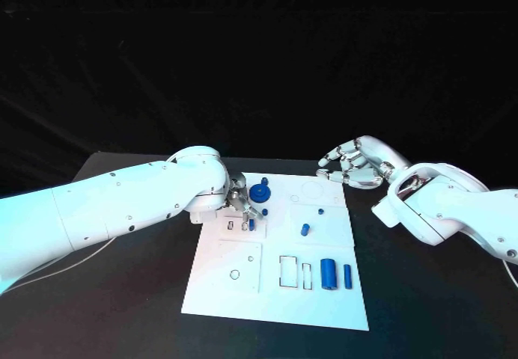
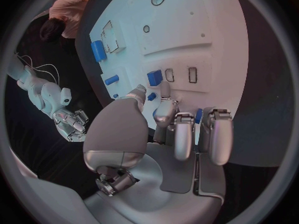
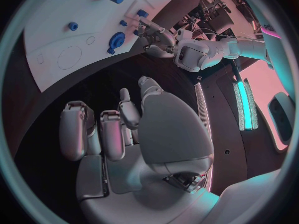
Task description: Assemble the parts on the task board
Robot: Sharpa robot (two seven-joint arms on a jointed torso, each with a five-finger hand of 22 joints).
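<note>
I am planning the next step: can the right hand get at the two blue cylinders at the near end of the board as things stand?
Probably yes. The right hand hovers past the board's far right corner, holding nothing, and the blue cylinders lie uncovered near the right edge. The left hand works on the far left part, out of that path.

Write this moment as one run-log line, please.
left hand: over task board, at blue parts | right hand: off board, empty, fingers curled

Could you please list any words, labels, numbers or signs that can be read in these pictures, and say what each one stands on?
None can be read: the task board bears only black outlines of slots and circles, no lettering, and the left hand and right hand carry no legible marks.
</note>
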